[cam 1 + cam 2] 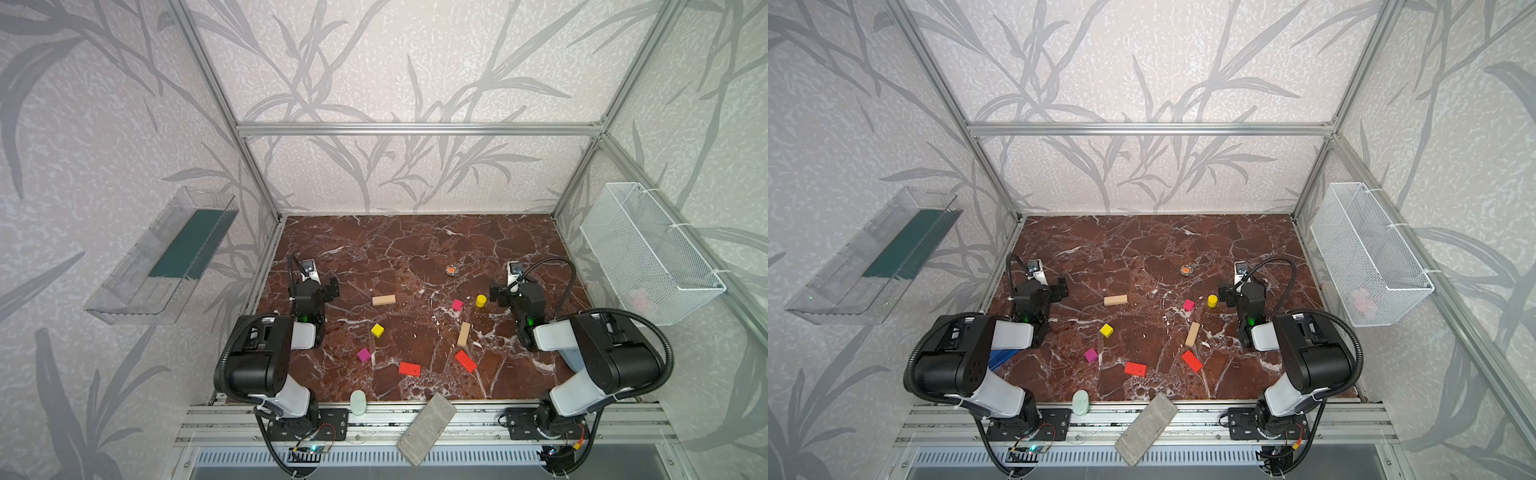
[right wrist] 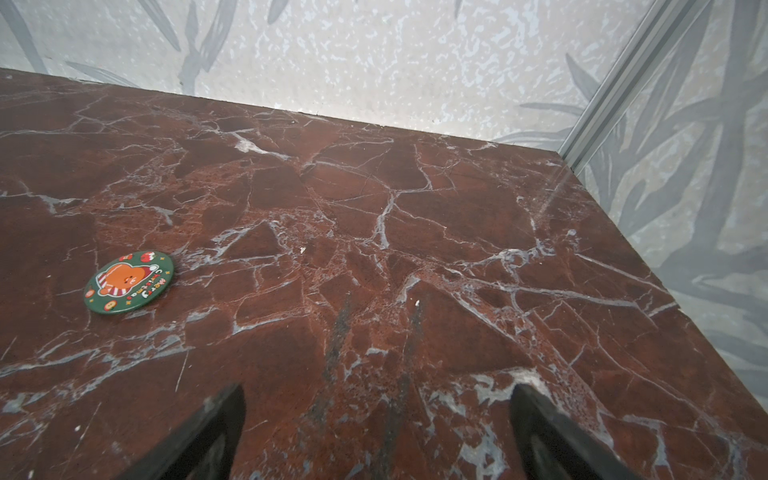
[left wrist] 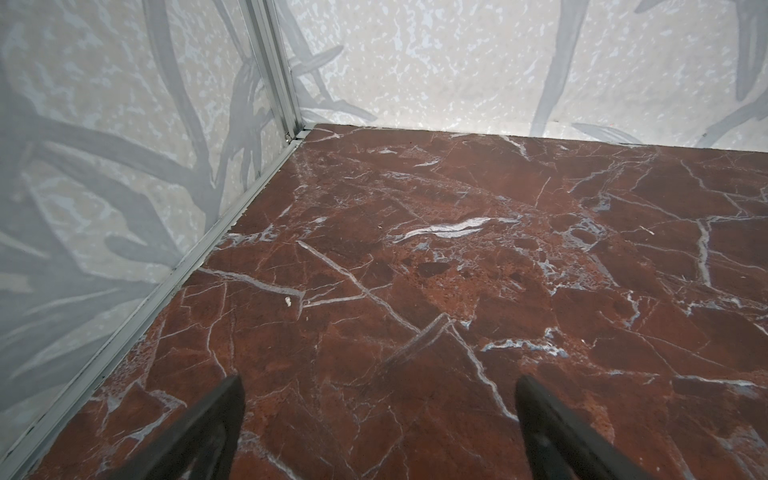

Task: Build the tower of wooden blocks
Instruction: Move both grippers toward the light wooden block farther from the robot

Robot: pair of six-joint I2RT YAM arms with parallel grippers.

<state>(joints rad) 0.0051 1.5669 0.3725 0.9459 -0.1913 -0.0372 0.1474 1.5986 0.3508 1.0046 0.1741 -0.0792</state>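
Observation:
The wood blocks lie scattered and apart on the marble table [image 1: 415,249], none stacked, and no tower is in view. They are two tan bars [image 1: 383,300] [image 1: 464,334], two red rectangles [image 1: 409,368] [image 1: 466,360], two magenta cubes [image 1: 363,354] [image 1: 457,304], a yellow cube [image 1: 377,330] and a yellow cylinder [image 1: 481,300]. My left gripper [image 1: 328,286] [image 3: 380,380] hovers open at the left edge, over bare marble. My right gripper [image 1: 496,293] [image 2: 378,388] is open too, just right of the cylinder. Neither wrist view shows a block.
A grey stone brick [image 1: 427,428] overhangs the front rail beside a pale oval object [image 1: 357,402]. A round badge [image 2: 129,280] lies behind the blocks. A wire basket [image 1: 648,253] hangs on the right wall and a clear tray [image 1: 162,257] on the left.

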